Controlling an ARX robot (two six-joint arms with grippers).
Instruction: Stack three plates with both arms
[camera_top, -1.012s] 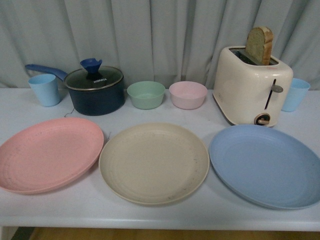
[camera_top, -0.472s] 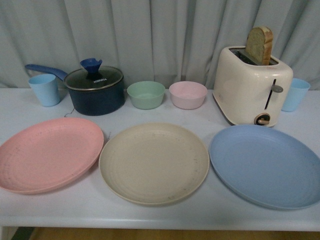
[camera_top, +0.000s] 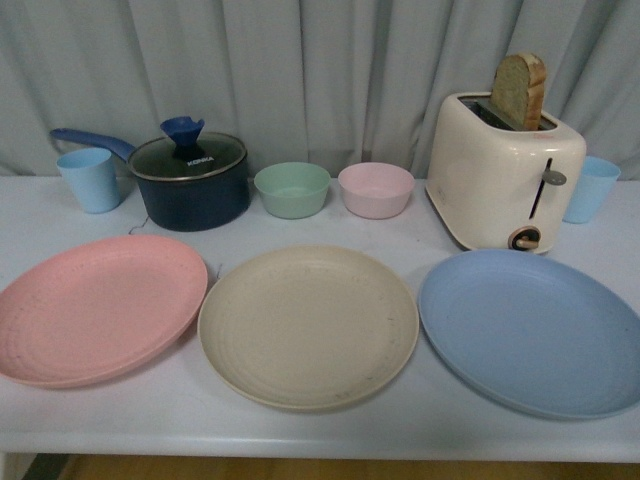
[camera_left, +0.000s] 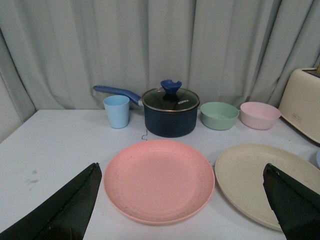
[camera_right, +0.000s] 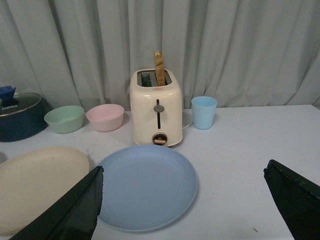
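Three plates lie side by side along the table's front: a pink plate (camera_top: 95, 308) on the left, a beige plate (camera_top: 308, 325) in the middle, a blue plate (camera_top: 535, 330) on the right. Neither arm shows in the front view. The left wrist view has the pink plate (camera_left: 159, 180) and the beige plate (camera_left: 255, 175) ahead of my open left gripper (camera_left: 182, 172), which holds nothing. My right gripper (camera_right: 182, 172) is open too, empty, with the blue plate (camera_right: 145, 186) in front of it and the beige plate (camera_right: 37, 185) at the side.
Behind the plates stand a light blue cup (camera_top: 90, 179), a dark blue lidded saucepan (camera_top: 190, 178), a green bowl (camera_top: 291, 189), a pink bowl (camera_top: 375, 189), a cream toaster (camera_top: 503, 170) with a bread slice, and another blue cup (camera_top: 590, 188). A curtain hangs behind.
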